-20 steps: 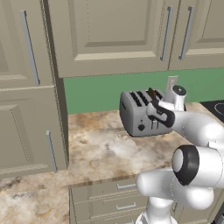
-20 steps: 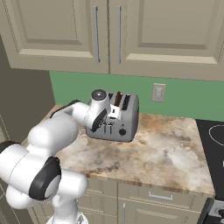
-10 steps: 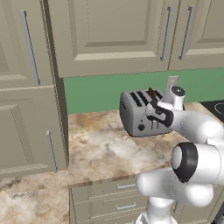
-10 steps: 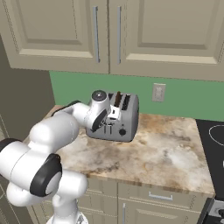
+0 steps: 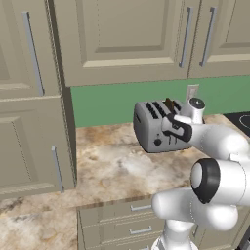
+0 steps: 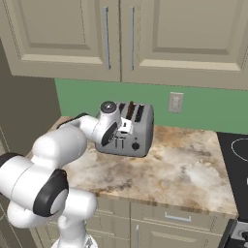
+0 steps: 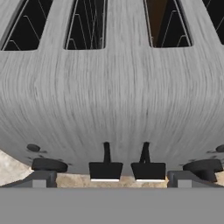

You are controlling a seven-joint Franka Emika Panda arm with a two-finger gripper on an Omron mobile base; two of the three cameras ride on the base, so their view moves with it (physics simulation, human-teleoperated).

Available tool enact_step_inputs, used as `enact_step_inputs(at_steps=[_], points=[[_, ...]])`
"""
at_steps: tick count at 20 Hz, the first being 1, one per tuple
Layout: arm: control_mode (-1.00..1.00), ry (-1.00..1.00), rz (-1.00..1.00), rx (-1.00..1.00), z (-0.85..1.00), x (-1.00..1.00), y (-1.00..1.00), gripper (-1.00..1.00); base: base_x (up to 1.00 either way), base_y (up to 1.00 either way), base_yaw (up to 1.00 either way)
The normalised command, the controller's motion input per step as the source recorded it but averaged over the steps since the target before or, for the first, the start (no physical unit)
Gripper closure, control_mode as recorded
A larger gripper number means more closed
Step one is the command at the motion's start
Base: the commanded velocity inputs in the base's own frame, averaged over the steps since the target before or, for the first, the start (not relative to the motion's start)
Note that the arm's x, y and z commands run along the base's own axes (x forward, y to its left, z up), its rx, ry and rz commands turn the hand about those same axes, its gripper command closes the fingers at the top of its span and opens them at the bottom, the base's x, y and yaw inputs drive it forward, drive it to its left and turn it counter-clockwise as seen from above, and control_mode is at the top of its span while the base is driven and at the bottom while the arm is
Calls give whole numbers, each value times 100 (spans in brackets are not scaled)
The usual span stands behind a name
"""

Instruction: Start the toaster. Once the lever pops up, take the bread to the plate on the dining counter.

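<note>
gripper (image 5: 172, 128) at toaster (image 5: 152, 128) front, tips spread wide outside both levers (image 7: 106, 169), gripping nothing, bread (image 5: 169, 104) in slot just beyond gripper, toaster on marbled worktop (image 5: 114, 166)

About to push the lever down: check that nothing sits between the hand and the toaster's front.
Nothing visible is in the way. The hand is right up against the toaster, and its two levers show unobstructed in the hand view.

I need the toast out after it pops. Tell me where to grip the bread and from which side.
Grip the bread by its exposed top edge, coming straight down from above. It stands upright in a slot of the toaster with just that brown edge sticking out, so probably pinch across its thin faces.
</note>
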Motion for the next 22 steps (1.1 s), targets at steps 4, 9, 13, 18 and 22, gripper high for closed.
enact_step_inputs(at_steps=[4, 9, 13, 18, 22], points=[[-100, -1, 0, -1, 0, 3, 2, -100, 0, 0, 0], [-100, -3, 0, -2, 0, 1, 1, -100, 0, 0, 0], [-100, -3, 0, -2, 0, 0, 2, -100, 0, 0, 0], [-100, 0, 0, -3, -5, 0, 9, -100, 0, 0, 0], [-100, 0, 0, 0, -8, 2, 13, -100, 0, 0, 0]])
